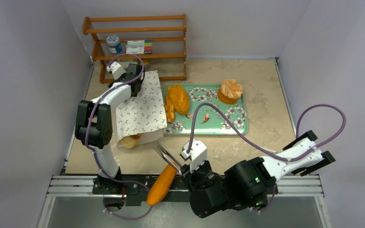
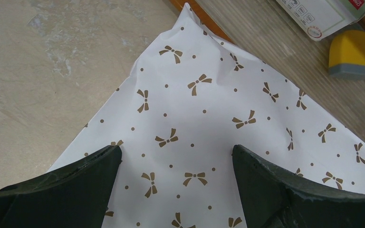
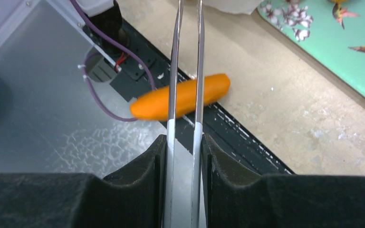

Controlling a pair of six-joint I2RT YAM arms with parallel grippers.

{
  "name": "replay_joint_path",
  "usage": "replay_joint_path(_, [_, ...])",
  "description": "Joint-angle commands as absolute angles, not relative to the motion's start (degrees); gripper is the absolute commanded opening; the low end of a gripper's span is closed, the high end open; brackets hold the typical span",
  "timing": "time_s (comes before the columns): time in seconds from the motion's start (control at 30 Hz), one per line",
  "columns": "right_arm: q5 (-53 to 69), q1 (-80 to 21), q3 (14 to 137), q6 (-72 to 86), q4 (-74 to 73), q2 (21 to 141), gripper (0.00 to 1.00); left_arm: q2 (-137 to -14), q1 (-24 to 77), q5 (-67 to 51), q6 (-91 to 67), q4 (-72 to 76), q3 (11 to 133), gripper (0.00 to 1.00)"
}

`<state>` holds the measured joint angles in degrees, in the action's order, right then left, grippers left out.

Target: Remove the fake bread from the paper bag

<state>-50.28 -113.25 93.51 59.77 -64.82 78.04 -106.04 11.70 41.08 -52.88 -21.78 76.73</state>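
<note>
Paper bag: the paper bag point(image 1: 140, 111) lies flat on the worktop point(image 1: 266, 90). Its mouth faces the arm bases and its closed end faces the wooden rack point(image 1: 138, 29).
Piece in the bag: one pale golden piece point(image 1: 130, 141) shows at the bag's mouth, half under the paper. We cannot tell whether more lies deeper inside.
Pieces out of the bag: the long smooth loaf point(image 3: 214, 88) lies right of the bag's mouth and nearer the bases. It sits across the worktop's near edge, with one end over the rail point(image 1: 76, 185). The broad lumpy loaf point(image 1: 177, 99) and the ruffled pastry point(image 1: 231, 89) rest on the green tray point(image 1: 209, 133), just right of the bag.
Left tool: the left tool point(image 2: 176, 151) has its jaws wide apart above the bag's far corner and holds nothing. We cannot tell whether it touches the paper.
Right tool: the right tool point(image 3: 184, 140) is clamped on the metal tongs point(image 1: 167, 156), right of the bag's mouth. The blades cross above the long smooth loaf; we judge that they do not pinch it.
Handling, pieces: we judge the pieces light, rigid and smooth-skinned, so likely to slip between steel blades. We take the pale golden piece across its narrow width, well behind its exposed end.
Handling, bag: the paper looks thin and creased, and we expect it to slide with the piece. We pin its far end first.
Risk: the overhanging loaf may roll off if nudged.
</note>
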Motion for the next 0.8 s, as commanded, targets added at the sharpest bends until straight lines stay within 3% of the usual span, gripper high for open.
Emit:
replay_joint_path(0.0, [-56.59, -113.53, 98.00, 58.42, -66.42, 77.95, 0.00, -106.07, 11.95, 42.63, -51.81, -21.20, 78.08, 0.89])
replay_joint_path(0.23, [-48.62, -107.45, 88.14, 56.35, -60.09, 75.89, 0.00, -104.84, 11.95, 42.96, -50.89, -20.46, 76.60, 0.89])
replay_joint_path(0.33, [-44.24, -105.58, 85.07, 57.64, -59.02, 76.90, 0.21, -104.24, 11.95, 43.02, -50.36, -20.39, 76.37, 0.89])
replay_joint_path(0.37, [-42.88, -105.59, 84.55, 60.23, -61.25, 77.18, 0.32, -104.10, 11.88, 43.06, -50.15, -20.39, 76.31, 0.89])
replay_joint_path(0.43, [-40.08, -105.56, 82.81, 64.00, -62.54, 76.89, 0.40, -103.49, 11.87, 43.23, -49.94, -20.40, 76.27, 0.89])
replay_joint_path(0.77, [-31.25, -105.59, 75.62, 68.60, -58.28, 71.72, 0.40, -102.27, 11.82, 42.45, -49.66, -19.40, 75.17, 0.89])
